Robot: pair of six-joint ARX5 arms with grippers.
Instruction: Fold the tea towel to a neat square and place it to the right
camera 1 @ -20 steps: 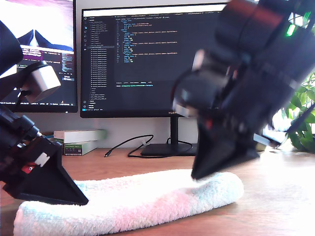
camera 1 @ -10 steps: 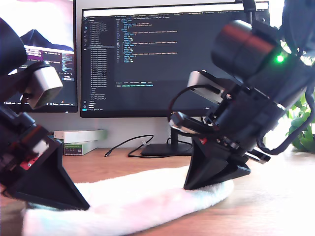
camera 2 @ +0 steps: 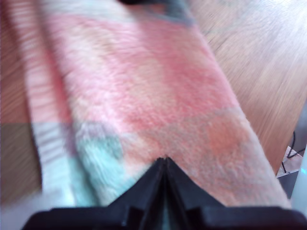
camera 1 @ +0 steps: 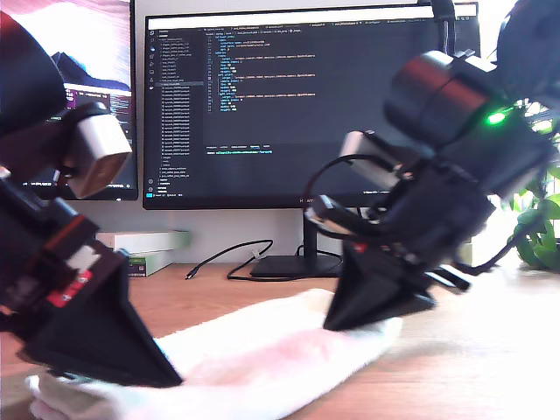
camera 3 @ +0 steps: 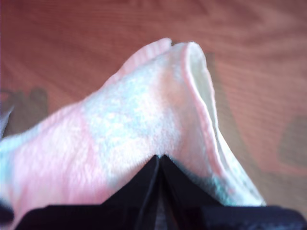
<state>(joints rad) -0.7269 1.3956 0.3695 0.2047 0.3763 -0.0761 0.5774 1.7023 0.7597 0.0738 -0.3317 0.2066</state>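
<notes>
I am pinching the tea towel [camera 1: 262,354] in both my first gripper [camera 2: 165,160] and my second gripper [camera 3: 159,158], jaws closed on fluffy edges; it's feeling light, floppy, draping between them.

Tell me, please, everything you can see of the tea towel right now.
The tea towel is fluffy terry cloth in pastel pink, mint and white checks. It lies as a long folded band on the wooden desk, in front of the monitors. My first end effector and my second end effector are each shut on it, and one end is lifted into a peaked fold.
</notes>
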